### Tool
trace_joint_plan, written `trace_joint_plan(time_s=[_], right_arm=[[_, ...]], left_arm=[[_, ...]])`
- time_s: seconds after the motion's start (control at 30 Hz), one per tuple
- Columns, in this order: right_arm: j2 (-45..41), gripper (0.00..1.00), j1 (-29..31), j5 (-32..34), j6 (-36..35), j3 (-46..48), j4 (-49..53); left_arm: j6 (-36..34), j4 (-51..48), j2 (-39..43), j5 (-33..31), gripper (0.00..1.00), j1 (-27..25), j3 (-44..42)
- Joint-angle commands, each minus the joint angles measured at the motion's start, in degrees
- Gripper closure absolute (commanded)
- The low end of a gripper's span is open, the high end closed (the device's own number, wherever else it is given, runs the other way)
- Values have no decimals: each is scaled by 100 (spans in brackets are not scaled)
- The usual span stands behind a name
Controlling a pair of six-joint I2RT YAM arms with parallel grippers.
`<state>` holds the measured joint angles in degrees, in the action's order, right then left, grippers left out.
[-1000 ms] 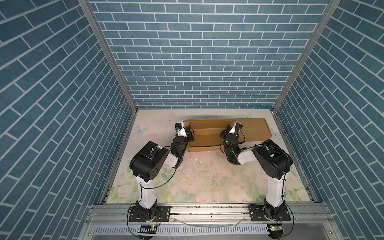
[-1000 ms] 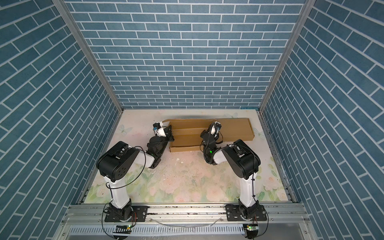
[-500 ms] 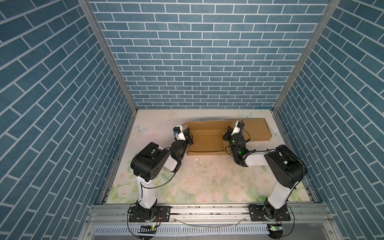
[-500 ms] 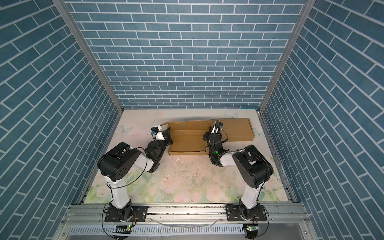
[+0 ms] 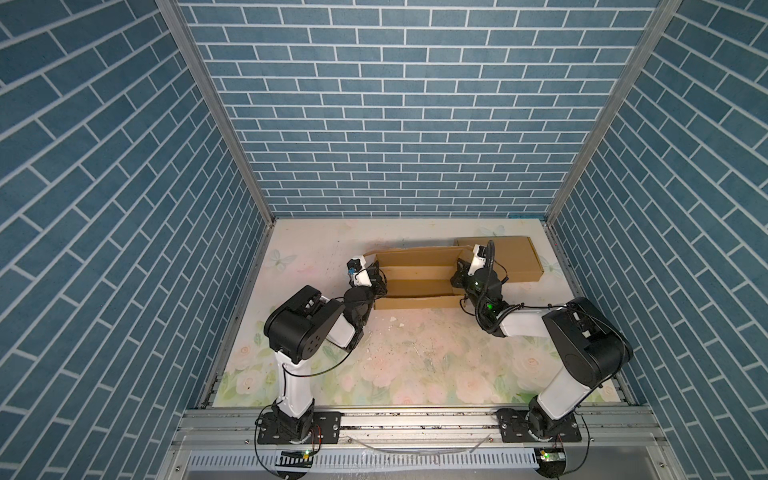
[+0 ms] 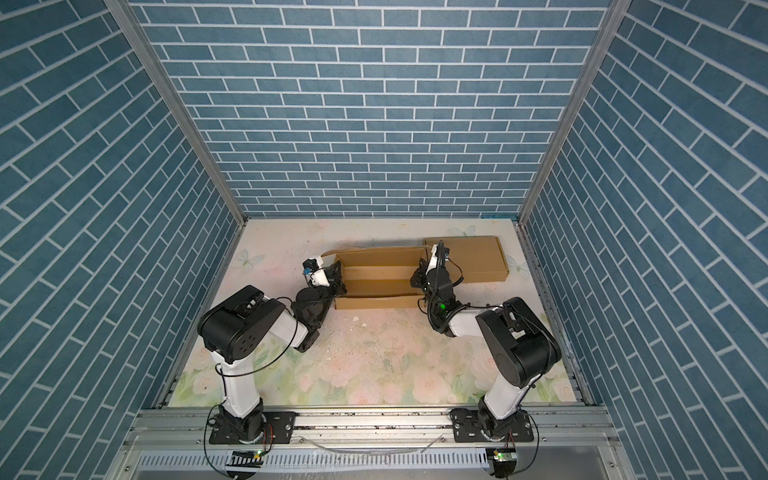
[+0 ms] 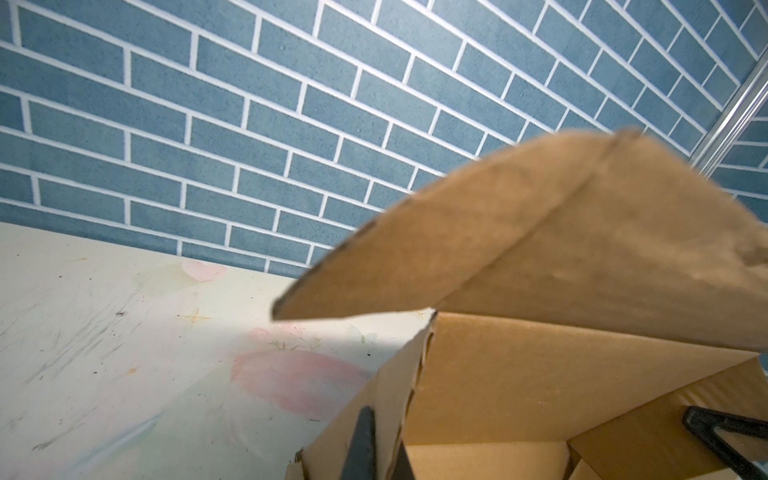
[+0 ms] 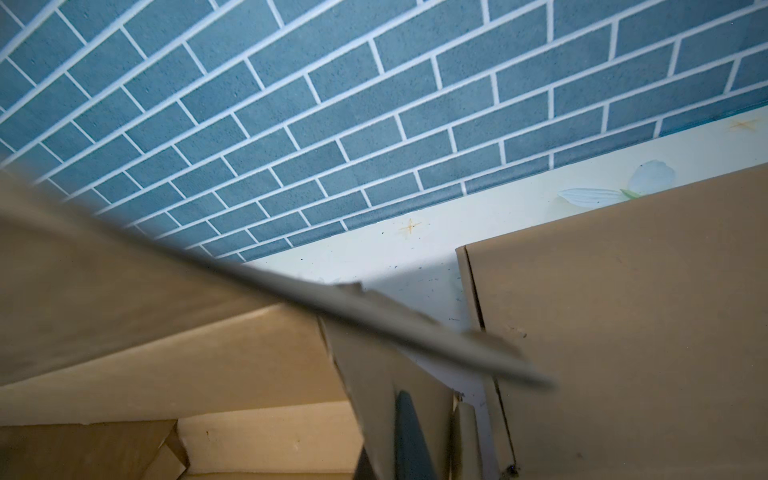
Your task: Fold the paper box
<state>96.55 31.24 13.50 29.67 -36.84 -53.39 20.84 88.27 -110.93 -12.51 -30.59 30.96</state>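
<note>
Your left gripper (image 5: 380,277) and right gripper (image 5: 456,277) each pinch an end wall of the brown corrugated cardboard box (image 5: 415,286), jaws narrow. Walls stand raised. The rear lid flap (image 5: 415,251) is not yet folded shut.

Even bright light, blurred wrist foregrounds

We log left arm (image 5: 291,374) and right arm (image 5: 561,395): white links, black joint housings, loose black cables; 1 green light (image 5: 489,306) on right.
</note>
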Motion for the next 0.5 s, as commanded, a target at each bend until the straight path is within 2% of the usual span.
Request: trace_joint_plan(time_s=[0.0, 0.03, 0.1, 0.27, 0.37, 0.47], right_arm=[[188, 100, 172, -475, 416, 139, 240], [143, 100, 150, -494, 421, 165, 253], [-50, 92, -1, -832, 428, 204, 402], [-800, 67, -679, -2473, 119, 208, 1273], [-1367, 52, -1004, -3463, -326, 94, 2120], [-2061, 44, -1147, -3806, -1031, -193, 3523]], left_arm=[[-29, -776, -225, 267, 100, -212, -197], [-120, -776, -175, 192, 100, -211, -235], [-326, -776, -67, 146, 100, -202, -297], [-515, -776, -33, 242, 100, -202, -344], [-594, -771, -78, 185, 100, -202, -390], [-729, -774, -71, 181, 100, -202, -405]])
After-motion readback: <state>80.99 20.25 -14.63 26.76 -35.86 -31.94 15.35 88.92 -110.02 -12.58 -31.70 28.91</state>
